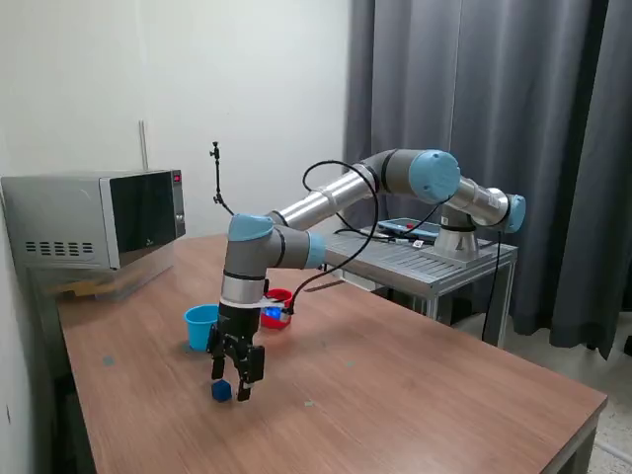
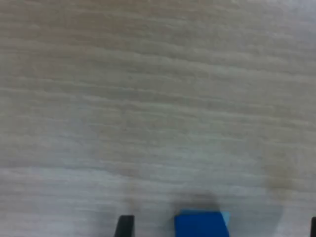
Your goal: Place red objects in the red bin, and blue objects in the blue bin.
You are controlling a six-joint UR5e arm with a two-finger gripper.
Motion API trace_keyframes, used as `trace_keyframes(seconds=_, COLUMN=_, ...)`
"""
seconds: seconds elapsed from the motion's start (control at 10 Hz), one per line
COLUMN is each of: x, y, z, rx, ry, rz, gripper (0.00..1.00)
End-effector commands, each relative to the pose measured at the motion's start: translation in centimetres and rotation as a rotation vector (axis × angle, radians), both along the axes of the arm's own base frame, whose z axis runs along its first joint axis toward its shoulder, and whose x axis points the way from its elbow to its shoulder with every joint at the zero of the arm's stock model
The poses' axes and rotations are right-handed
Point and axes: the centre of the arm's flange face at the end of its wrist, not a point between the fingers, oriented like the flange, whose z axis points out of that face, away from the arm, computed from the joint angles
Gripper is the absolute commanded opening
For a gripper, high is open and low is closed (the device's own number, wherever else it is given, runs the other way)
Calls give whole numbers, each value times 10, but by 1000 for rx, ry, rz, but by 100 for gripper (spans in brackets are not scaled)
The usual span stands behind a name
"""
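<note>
We see the gripper (image 1: pixel 235 383) w/ fingers spread apart, low over the table (image 1: pixel 415 375), a dark-blue cube (image 1: pixel 221 391) resting between them (not clamped). Behind the arm sit the light-blue cup (image 1: pixel 200 326) & red cup (image 1: pixel 277 308), side by side.

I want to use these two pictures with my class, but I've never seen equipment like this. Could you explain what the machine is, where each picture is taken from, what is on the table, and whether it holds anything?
The machine is a jointed robot arm ending in a two-finger gripper. The wide picture comes from a camera standing in the room; the close-up comes from a camera on the arm's wrist, looking down at the wooden table. On the table stand a light-blue cup and a red cup, partly hidden behind the arm, with a microwave further back. A small dark-blue cube lies between the open fingers, not yet gripped, so nothing is held.
</note>
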Motion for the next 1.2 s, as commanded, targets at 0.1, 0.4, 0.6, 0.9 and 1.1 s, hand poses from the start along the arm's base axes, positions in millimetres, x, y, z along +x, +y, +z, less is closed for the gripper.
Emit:
trace_keyframes(seconds=0.1, x=-4, y=3, z=24, rx=21, ry=-23, rz=71, gripper=100)
trace_keyframes(seconds=0.4, x=-7, y=10, z=39, rx=20, ry=-35, rz=64, gripper=100)
trace_keyframes(seconds=0.6, x=-5, y=11, z=35, rx=18, ry=-58, rz=61, gripper=100)
trace_keyframes(seconds=0.9, x=-7, y=11, z=36, rx=19, ry=-53, rz=69, gripper=100)
trace_keyframes(seconds=1.1, x=-9, y=11, z=33, rx=20, ry=-51, rz=69, gripper=100)
